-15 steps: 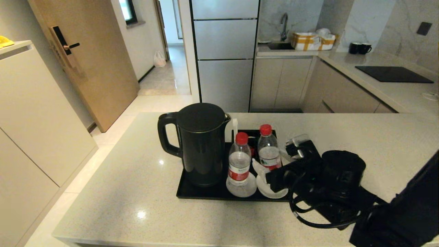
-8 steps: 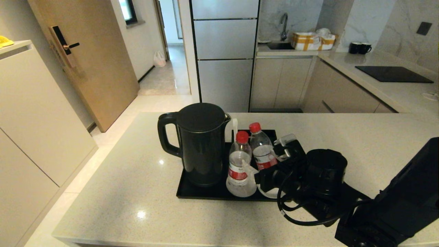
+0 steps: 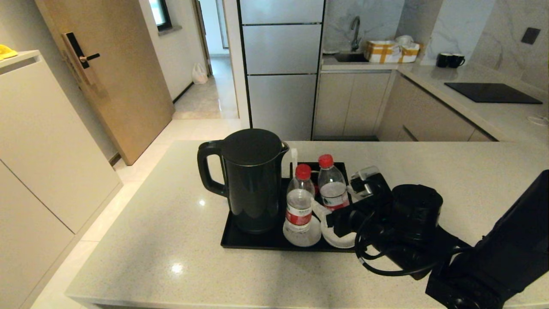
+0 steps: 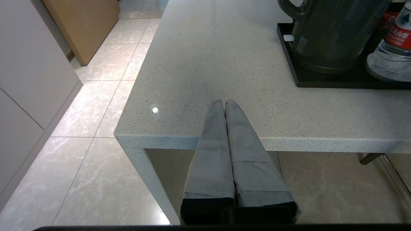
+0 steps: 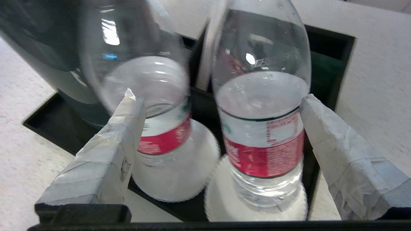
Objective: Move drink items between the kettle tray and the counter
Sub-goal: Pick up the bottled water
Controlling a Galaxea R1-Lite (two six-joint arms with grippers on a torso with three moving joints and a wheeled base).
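At about eight o'clock of the tray [image 3: 240, 242], just off the counter's [image 3: 163, 240] near edge, my left gripper [image 4: 223, 104] hangs with its fingers pressed together, holding nothing. On the tray stands the kettle [image 3: 253, 180]; at its three o'clock the left bottle [image 3: 299, 199] sits upright on a coaster [image 3: 300, 238]. The right bottle [image 3: 331, 186] stands at about one o'clock of that one, over a second coaster [image 5: 221, 195]. My right gripper [image 5: 221, 128] is spread wide around the right bottle; one finger [image 5: 324, 128] seems to touch its label, though I can't be sure.
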